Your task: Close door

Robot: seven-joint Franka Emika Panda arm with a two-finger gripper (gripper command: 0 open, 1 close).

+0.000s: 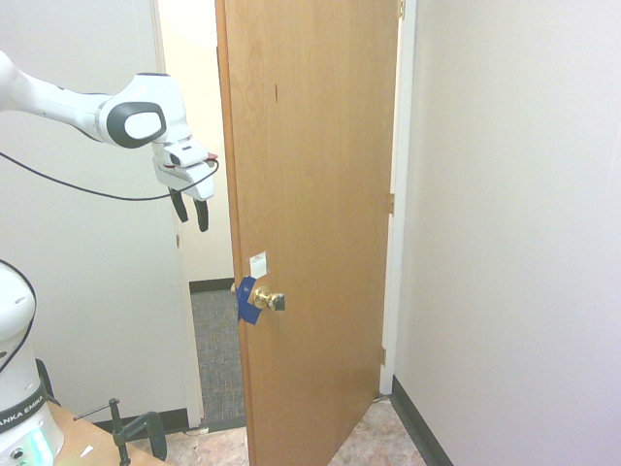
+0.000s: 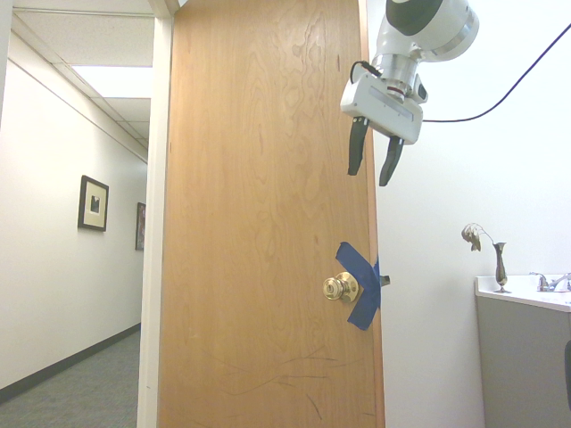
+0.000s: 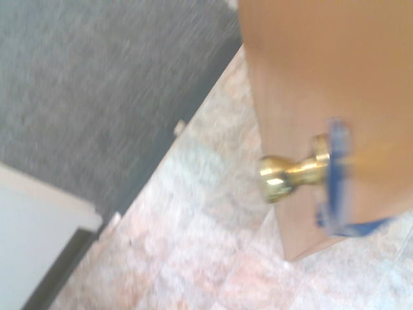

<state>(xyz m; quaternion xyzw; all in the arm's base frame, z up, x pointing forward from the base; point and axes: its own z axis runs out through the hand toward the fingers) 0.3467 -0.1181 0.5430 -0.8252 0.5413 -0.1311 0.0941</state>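
From where I stand, the white Franka arm (image 1: 146, 107) is nearest, reaching in at the upper left of the first exterior view. Its gripper (image 1: 194, 225) hangs at a slant with nothing between its two dark fingers (image 1: 202, 215); they are spread apart, released. In the second exterior view the claw is at the upper right, higher than the doorknob and overlapping the door's edge in the picture; I can't tell how much space lies between them.

Next comes the tall oak-grained door (image 1: 310, 194), standing ajar down the middle of the first exterior view, with hinges along its right side. Low on its left side is a round brass doorknob (image 1: 263, 297), with blue tape (image 1: 248, 302) around its mount and over the door's edge, and a small white sticker (image 1: 258, 265) just above. The second exterior view shows the door's other face, with another brass knob (image 2: 340, 286) and thin dark scratches (image 2: 290, 379) near the bottom.

Mottled, pinkish floor tiles (image 3: 213, 258) run under the door in the wrist view, meeting gray carpet (image 3: 110, 84) at a dark strip.

At the right of the second exterior view, a slim vase (image 2: 501, 267) with a drooping dried stem stands on a white countertop (image 2: 526, 295), beside a faucet (image 2: 551, 283). Off to the left, a framed picture (image 2: 93, 203) hangs on the hallway wall (image 2: 53, 267), with another frame (image 2: 140, 226) farther along.
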